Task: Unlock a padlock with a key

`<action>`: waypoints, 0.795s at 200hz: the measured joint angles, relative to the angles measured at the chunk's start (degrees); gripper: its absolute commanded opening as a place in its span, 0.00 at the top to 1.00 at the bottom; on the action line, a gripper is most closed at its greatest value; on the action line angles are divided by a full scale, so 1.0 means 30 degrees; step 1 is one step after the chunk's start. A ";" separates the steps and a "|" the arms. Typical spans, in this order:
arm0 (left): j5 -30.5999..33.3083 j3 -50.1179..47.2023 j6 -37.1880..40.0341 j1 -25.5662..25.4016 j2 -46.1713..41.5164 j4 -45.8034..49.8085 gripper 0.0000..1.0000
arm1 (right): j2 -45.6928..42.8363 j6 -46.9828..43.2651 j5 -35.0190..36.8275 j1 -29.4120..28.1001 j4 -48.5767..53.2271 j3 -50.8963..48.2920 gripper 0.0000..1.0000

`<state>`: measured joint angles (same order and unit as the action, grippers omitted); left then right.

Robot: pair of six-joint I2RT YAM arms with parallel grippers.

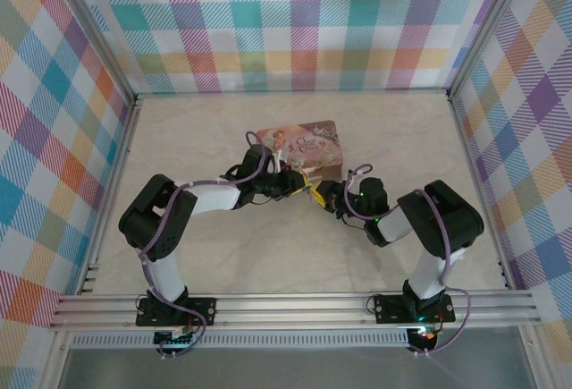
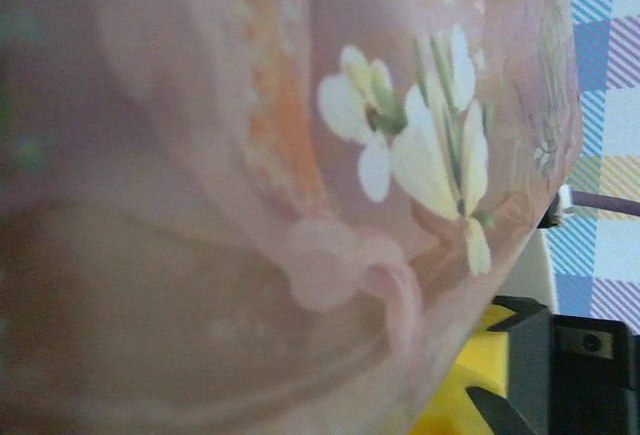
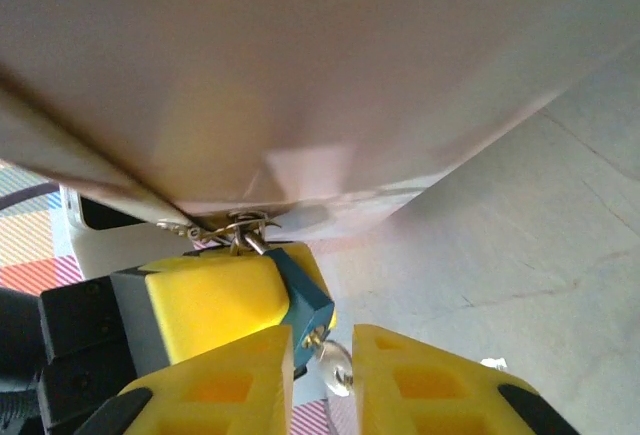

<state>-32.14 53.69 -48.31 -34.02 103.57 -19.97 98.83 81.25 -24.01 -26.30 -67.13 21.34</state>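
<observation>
At the middle of the pale table (image 1: 223, 255), a pink flower-printed box (image 1: 299, 141) lies with both my pincers meeting at its near edge. My right pincer (image 3: 322, 350) reaches in from the right, its yellow fingers parted a little. The small silver key (image 3: 337, 373) sits in the gap between them, with space showing on its left side. Just beyond it hangs the small teal padlock (image 3: 303, 295), its shackle through a metal hasp (image 3: 245, 227) on the box. My left pincer (image 1: 288, 181) comes from the left. One of its yellow fingers (image 3: 215, 300) lies against the padlock's left side, and that pincer is nearly closed.
</observation>
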 measured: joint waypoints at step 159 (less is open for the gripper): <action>0.0503 0.1362 0.1013 -0.0160 -0.0372 0.3891 0.92 | -1.0965 -1.3967 0.3606 -0.0765 2.1005 0.2747 0.68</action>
<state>-30.63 57.78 -45.28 -34.50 102.45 -8.29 65.93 39.35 -13.19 -28.60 -4.12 29.58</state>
